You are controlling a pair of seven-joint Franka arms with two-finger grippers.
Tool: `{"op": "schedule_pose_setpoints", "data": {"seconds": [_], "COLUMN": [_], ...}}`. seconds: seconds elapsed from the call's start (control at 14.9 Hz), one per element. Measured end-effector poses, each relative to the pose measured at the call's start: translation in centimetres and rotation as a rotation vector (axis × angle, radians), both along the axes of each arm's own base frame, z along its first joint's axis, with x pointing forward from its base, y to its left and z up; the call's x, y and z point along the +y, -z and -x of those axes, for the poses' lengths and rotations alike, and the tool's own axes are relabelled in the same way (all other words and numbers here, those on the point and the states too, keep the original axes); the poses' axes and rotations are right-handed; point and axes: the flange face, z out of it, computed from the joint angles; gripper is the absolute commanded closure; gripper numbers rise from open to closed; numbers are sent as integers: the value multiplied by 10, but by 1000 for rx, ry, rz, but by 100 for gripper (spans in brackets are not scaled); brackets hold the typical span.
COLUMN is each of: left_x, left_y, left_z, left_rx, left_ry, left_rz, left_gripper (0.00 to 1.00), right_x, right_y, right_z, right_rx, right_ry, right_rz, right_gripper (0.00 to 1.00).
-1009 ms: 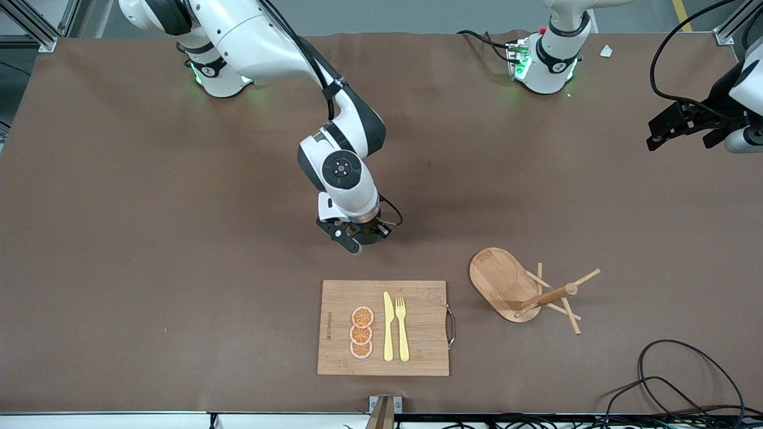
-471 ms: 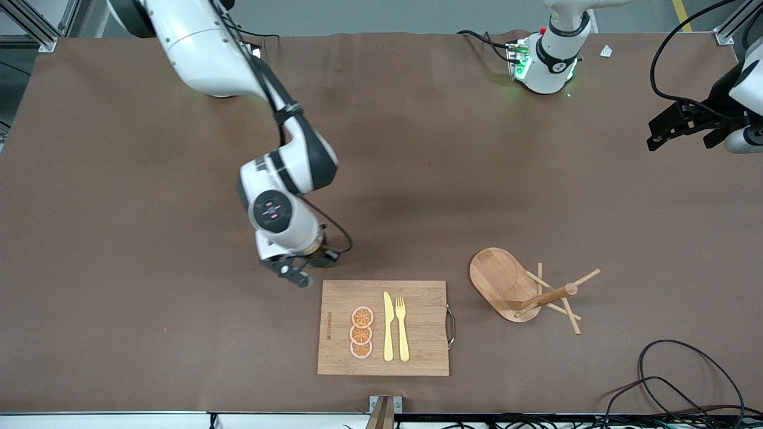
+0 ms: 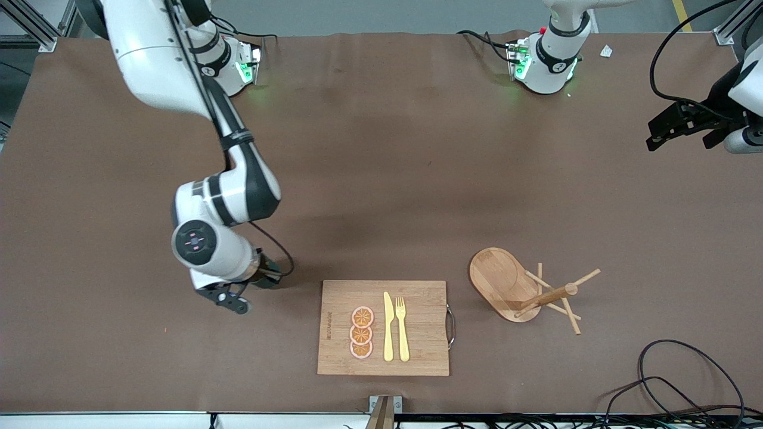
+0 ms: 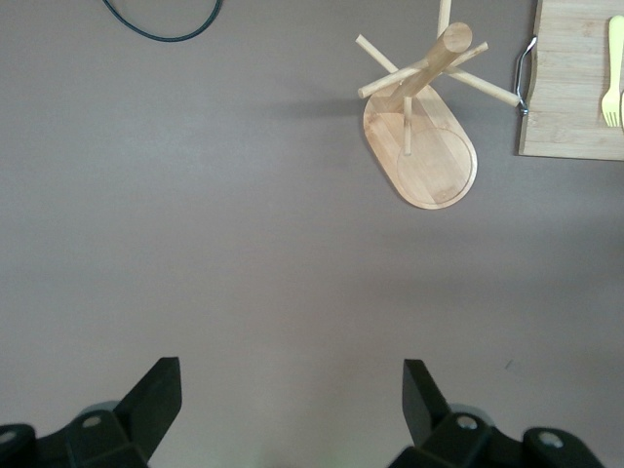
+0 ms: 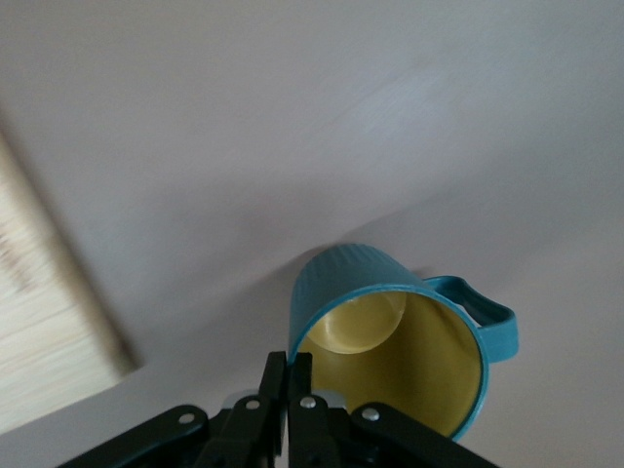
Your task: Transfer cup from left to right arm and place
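The right gripper's [image 5: 290, 388] jaws pinch the cup's [image 5: 390, 346] rim, one inside and one outside the wall, with the handle turned away from them. The gripper hangs low over the table [image 3: 119, 333], just beside the board [image 3: 383, 328] toward the right arm's end. The left gripper [image 4: 292, 400] waits well up over the table's left-arm end, its jaws spread and empty, with the rack [image 4: 421, 146] in its view. The pick-up looks done and only the placing is left. A rim pinch is thin, so I judge the cup could swing or slip. Set down tilted, or let go too high, it may tip and roll.
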Motion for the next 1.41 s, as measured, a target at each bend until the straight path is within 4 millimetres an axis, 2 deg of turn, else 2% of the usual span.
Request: {"op": "schedule_pose_setpoints", "data": {"seconds": [0.2,0.47,0.61,0.67,0.81,1.01,1.14,1.41], "left_x": [0,0,-1,-1,-2,-3,-5,-10], "left_y": [0,0,-2,-2,-2,0,1,5], "left_z": [0,-1,-1,-1,-1,-2,-2,-4], "left_rx": [0,-6,-10,-11,-11,-8,-5,2], "left_ry": [0,0,1,2,4,5,10,18], "left_rz": [0,0,1,1,1,1,1,1], "left_gripper": [0,0,0,0,0,0,0,0], "right_x": [-69,-155,-187,-197,-206,-200,-197,-198], "right_y": [4,10,12,13,18,29,27,13], "right_z": [-14,-22,-22,-22,-19,-11,-2,30], "right_rx": [8,19,23,24,36,67,83,53], "right_ry": [-37,-116,-132,-131,-123,-106,-80,-38], "right_rz": [-4,-16,-21,-22,-24,-36,-40,-46], "right_gripper": [99,98,98,98,98,98,98,98]}}
